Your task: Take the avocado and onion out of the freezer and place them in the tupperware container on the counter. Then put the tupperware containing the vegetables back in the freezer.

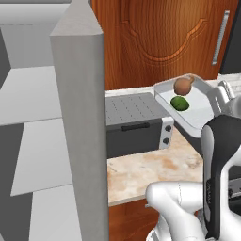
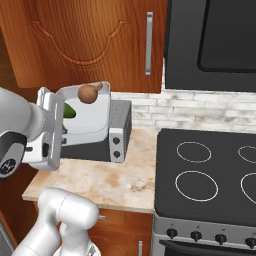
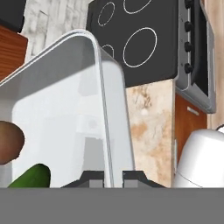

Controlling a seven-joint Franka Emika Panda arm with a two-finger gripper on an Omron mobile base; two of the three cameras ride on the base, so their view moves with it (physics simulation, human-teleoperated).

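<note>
The tupperware container (image 1: 201, 107) hangs tilted in the air above the counter (image 1: 150, 172), and my gripper (image 3: 113, 175) is shut on its rim (image 3: 103, 87). Inside it lie the orange-brown onion (image 1: 182, 85) and the dark green avocado (image 1: 180, 103), close together. In the right base view the onion (image 2: 88, 93) sits near the container's (image 2: 95, 120) upper edge and the avocado (image 2: 69, 112) is partly hidden behind my hand. In the hand view the onion (image 3: 8, 142) and avocado (image 3: 33, 177) are at the lower left. The freezer (image 1: 80, 117) stands open on the left, its pale shelves (image 1: 33, 94) showing.
A grey toaster oven (image 1: 134, 124) stands on the counter just under and left of the lifted container. The black stovetop (image 2: 205, 175) lies to the right. Reddish-brown wall cabinets (image 2: 100, 40) hang above. The freezer's door edge rises close to my left.
</note>
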